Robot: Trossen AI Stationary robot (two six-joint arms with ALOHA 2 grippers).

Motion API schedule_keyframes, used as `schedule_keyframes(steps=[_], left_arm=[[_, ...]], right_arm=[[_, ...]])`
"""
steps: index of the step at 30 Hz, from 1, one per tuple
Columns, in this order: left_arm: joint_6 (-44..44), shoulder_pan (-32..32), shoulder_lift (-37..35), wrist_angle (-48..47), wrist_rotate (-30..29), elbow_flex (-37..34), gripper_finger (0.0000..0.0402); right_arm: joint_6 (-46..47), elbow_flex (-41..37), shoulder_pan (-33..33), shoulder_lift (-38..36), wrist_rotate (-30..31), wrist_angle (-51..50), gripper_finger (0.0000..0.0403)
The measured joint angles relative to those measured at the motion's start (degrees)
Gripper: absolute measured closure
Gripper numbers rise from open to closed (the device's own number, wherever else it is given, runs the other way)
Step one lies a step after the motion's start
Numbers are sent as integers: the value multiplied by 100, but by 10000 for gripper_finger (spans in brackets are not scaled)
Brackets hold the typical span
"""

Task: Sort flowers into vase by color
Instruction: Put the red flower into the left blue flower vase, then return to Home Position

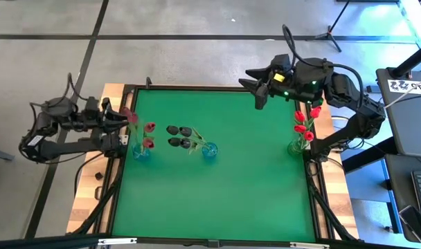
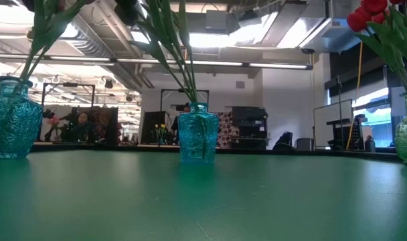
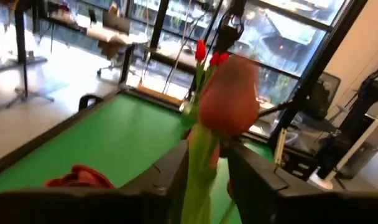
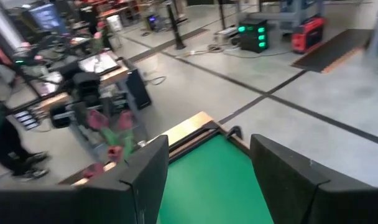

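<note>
A pinkish-red tulip (image 3: 229, 102) stands upright between the fingers of my left gripper (image 3: 207, 180), at the table's left edge, over the left blue vase (image 1: 141, 152). The fingers are apart. That vase holds three other pinkish-red flowers (image 1: 149, 135). The middle blue vase (image 1: 209, 150) holds black flowers (image 1: 179, 135), which lean toward the left. A clear vase (image 1: 297, 146) at the right edge holds red flowers (image 1: 304, 123). My right gripper (image 1: 255, 88) hangs open over the table's far right corner with nothing in it. My left gripper's fingers come level from the table's left side and stand on either side of the tulip's stem (image 3: 198, 168), just below the head. The stem lies close against one finger (image 3: 173, 171), and a gap shows before the other. I cannot tell whether it touches.
The green mat (image 1: 224, 194) lies bare in its near half. The low view shows the three vases (image 2: 197, 137) standing in a row across the table. A raised black frame (image 1: 196, 88) runs along the far edge.
</note>
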Motion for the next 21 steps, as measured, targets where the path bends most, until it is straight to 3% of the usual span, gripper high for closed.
schedule_keyframes(steps=[7,14,18,21], left_arm=[[-476,0,783,-1730,-2,997,269],[-380,0,1538,-1334,584,2393,276],[-288,0,1559,-1009,440,2833,278],[-152,0,1477,-882,9,3029,278]], right_arm=[[284,-1,9,-222,-756,-292,177],[58,-1,316,-310,-1054,-443,177],[-201,-87,569,-260,-1056,-504,178],[-207,-321,615,-250,-1059,-496,178]])
